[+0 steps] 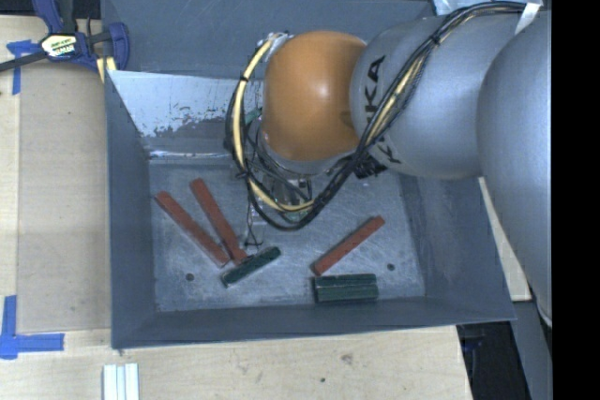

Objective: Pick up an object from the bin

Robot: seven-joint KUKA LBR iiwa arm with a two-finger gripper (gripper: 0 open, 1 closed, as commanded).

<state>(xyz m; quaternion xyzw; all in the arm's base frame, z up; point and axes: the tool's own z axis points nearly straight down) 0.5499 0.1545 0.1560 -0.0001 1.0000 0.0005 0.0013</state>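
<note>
The arm reaches into the grey metal bin [127, 201] from the view's right, its orange wrist cover [309, 94] and a loop of cables [281, 201] hanging over the middle of the floor. Below them the gripper [251, 244] comes down slim and dark a little left of the middle of the bin's floor. Whether it is spread or pressed together I cannot tell, and nothing can be seen pinched in it. Its tip is right where the lower end of a reddish-brown stick [216, 215] meets a slanted dark green stick [251, 265] — the two look to be touching or very nearly so. I judge the step in hand to be the descent onto a target, most likely one of those two, with no grasp made out yet. The next move calls for settling squarely across one stick alone and closing, since the crowded ends could make the claw catch both or push one aside. A second reddish-brown stick [192, 228] lies just beside the first, toward the left wall. A third [349, 244] lies apart toward the right wall, and a dark green block [345, 288] sits against the near wall — both leave free room. The floor is flat, scuffed grey metal, with sloped walls that narrow the approach near the edges.
</note>
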